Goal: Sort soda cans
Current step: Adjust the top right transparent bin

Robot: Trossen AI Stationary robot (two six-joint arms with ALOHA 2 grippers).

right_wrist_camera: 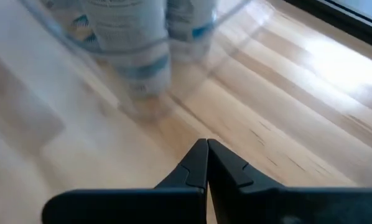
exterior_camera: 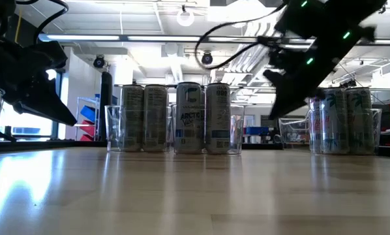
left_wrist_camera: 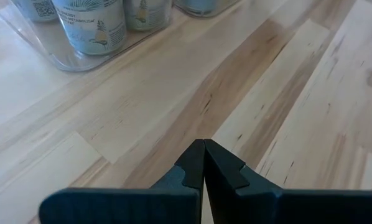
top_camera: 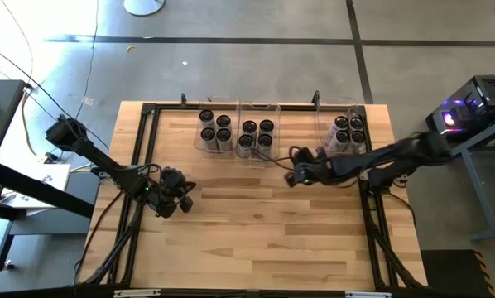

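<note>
From above, the soda cans, slim cylinders with dark round tops, stand in three clear plastic bins along the upper edge of the pale butcher-block table; the left gripper sits lower left, the right gripper right of centre, just below the bins. At table height, silvery cans stand upright mid-frame, more at right, one with a pale blue label. The left wrist view shows dark angular fingers pressed together, empty, over streaked wood grain. The right wrist view shows its fingers likewise closed, empty, with blurred cans behind a transparent curved bin wall.
</note>
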